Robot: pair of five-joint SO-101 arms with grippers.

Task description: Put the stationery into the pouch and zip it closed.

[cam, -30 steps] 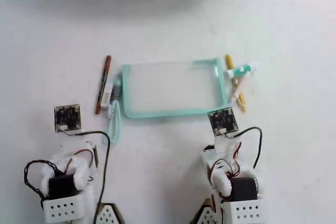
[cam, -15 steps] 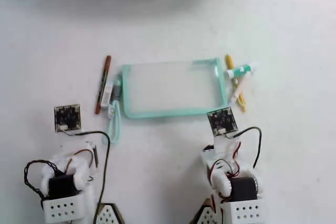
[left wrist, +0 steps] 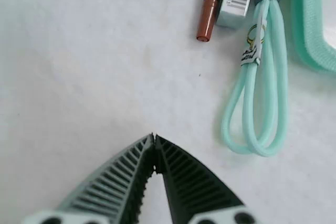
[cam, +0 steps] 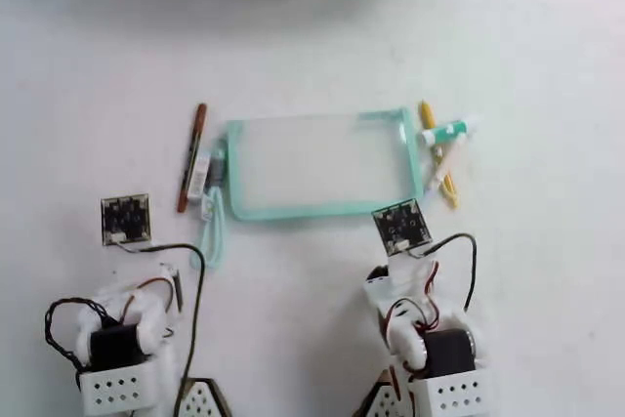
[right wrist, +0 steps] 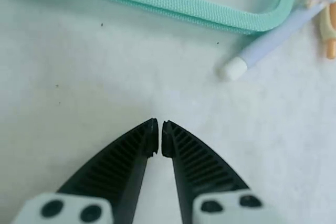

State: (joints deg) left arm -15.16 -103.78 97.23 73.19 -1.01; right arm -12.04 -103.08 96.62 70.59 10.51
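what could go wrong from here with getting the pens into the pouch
The pens right of the pouch lie crossed in a pile; lifting one may drag or scatter the others.
The mint cord loop lies right beside the brown pen; a grab there could snag it and tug the pouch.
The pouch lies flat, and I cannot tell if its zip is open, so a pen might just shove it.

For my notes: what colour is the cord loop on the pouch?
Mint green; the cord loop shows best in the left wrist view.
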